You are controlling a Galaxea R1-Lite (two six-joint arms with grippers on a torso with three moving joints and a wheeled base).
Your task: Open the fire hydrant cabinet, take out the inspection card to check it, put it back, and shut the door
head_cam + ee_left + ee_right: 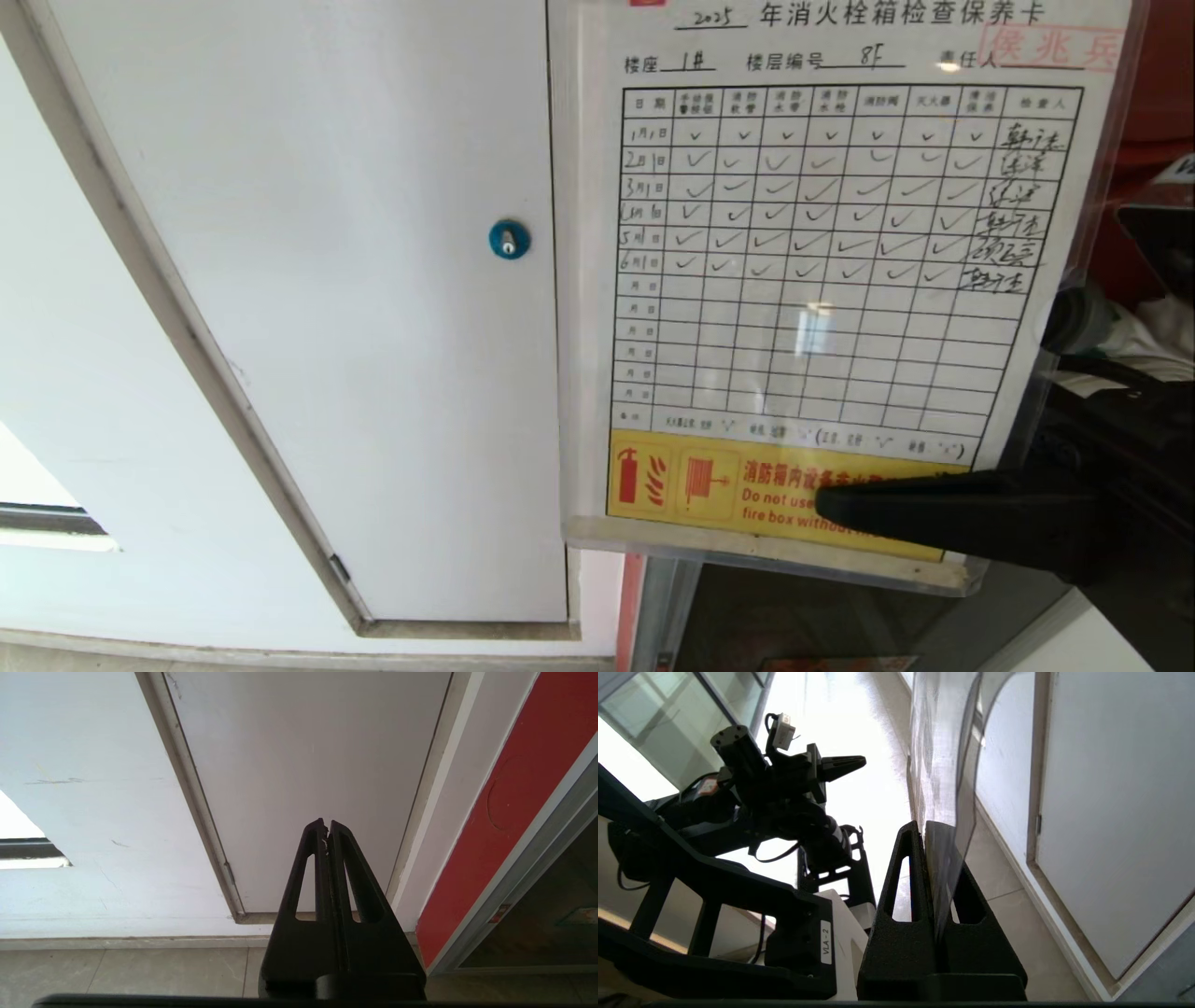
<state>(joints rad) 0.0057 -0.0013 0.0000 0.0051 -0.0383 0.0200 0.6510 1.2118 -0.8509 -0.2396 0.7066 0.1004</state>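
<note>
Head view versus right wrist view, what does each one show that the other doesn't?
Only the head view shows the printed face of the inspection card, with its checked rows, and the blue round lock. Only the right wrist view shows the parked left arm and the card edge-on in the shut right tool. Both show the white panel door.

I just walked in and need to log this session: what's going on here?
The robot is checking the inspection card from the fire hydrant cabinet. Its right gripper, jaws shut on the card's lower edge, holds the sheet up in front of the head camera, so the ticked table faces it. The card hangs just right of the white panel door with the blue lock. The left gripper is shut and empty, aimed at that panel door.
</note>
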